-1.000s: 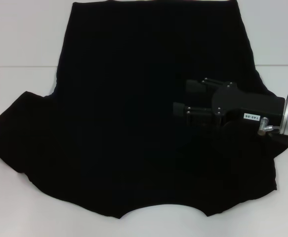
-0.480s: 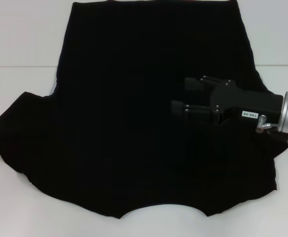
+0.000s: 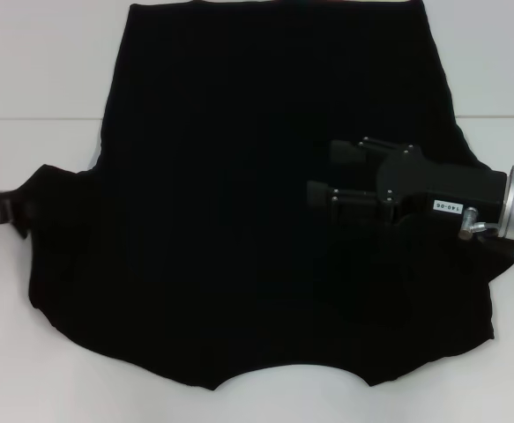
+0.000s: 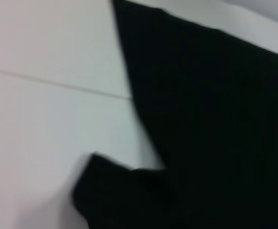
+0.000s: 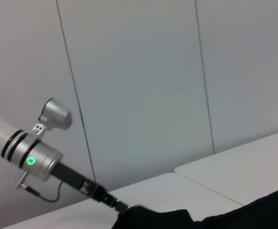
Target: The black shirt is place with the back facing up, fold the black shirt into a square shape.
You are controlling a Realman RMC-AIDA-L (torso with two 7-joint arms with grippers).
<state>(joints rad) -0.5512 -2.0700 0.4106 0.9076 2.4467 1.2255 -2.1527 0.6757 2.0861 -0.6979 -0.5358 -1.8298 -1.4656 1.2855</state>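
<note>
My left gripper [image 3: 10, 211] was right at the left sleeve tip of the black shirt [image 3: 239, 220], which lay flat on the white table [image 3: 36, 70], hem far, collar near. Those fingers had clamped the sleeve. The fold ran inward, toward the shirt's middle, and my left was the nearer arm. My right gripper [image 3: 323, 174] hovered over the right half, fingers spread, empty. Its label [image 3: 447, 207] was readable; no lettering showed on the shirt.
</note>
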